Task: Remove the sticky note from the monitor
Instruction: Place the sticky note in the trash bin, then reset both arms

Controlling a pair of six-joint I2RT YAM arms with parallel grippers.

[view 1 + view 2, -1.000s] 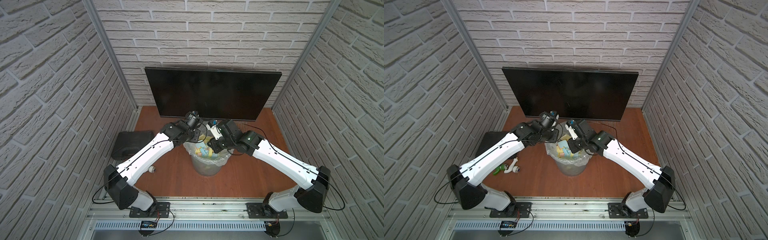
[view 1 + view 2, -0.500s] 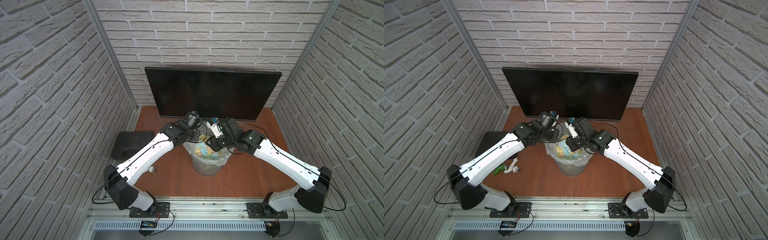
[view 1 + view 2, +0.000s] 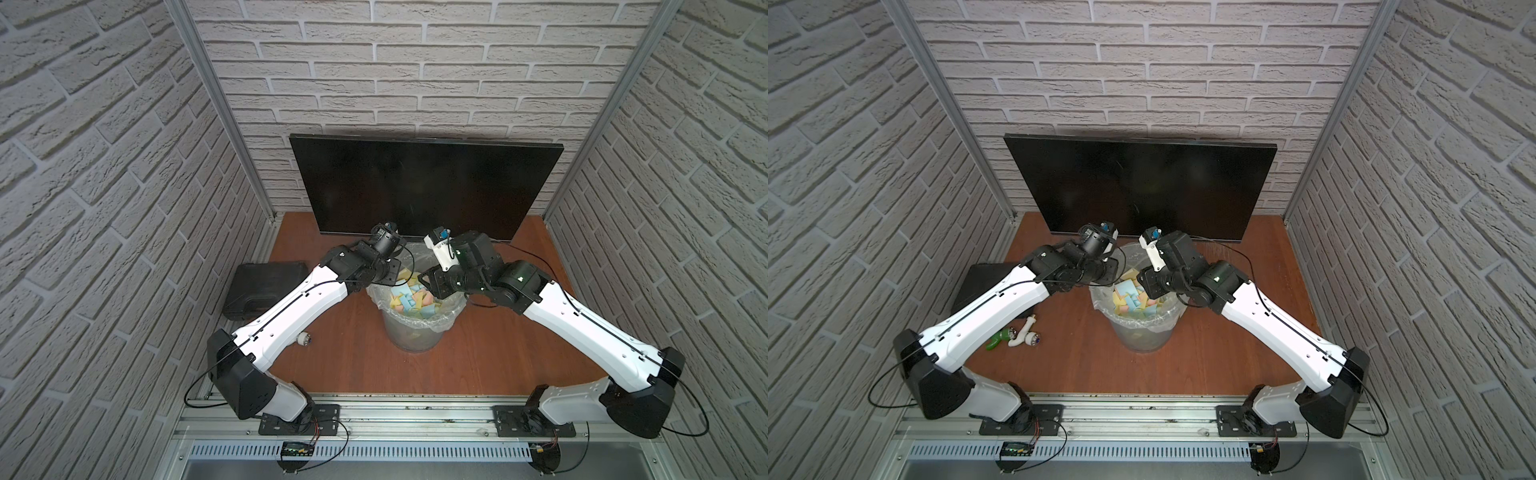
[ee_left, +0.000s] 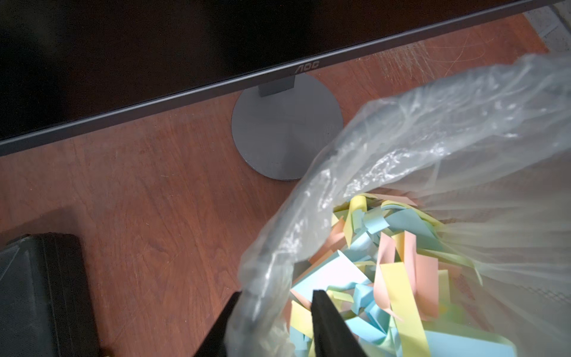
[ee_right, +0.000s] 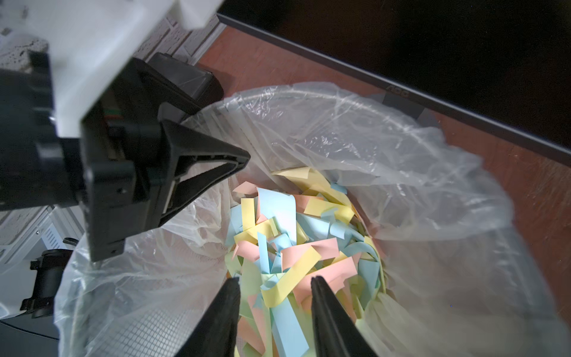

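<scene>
The black case (image 3: 266, 286) lies flat at the far left, out of the arms' way. Next, the left gripper (image 4: 278, 293) is open a little. It has one finger on each side of the bin's (image 3: 411, 338) plastic rim and does not pinch it. The bin sits in the middle, so both arms can reach it, and it is full of colored paper notes (image 5: 290, 235). The right gripper (image 5: 275, 279) hangs over them, open a little and empty. The monitor (image 3: 424, 187) stands close behind. No sticky note shows on it, so it is likely in the bin. The table (image 3: 498, 353) has free room on the right.

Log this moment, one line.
monitor: no note seen | bin: paper inside | left jaws: open astride liner | right jaws: open above bin
</scene>
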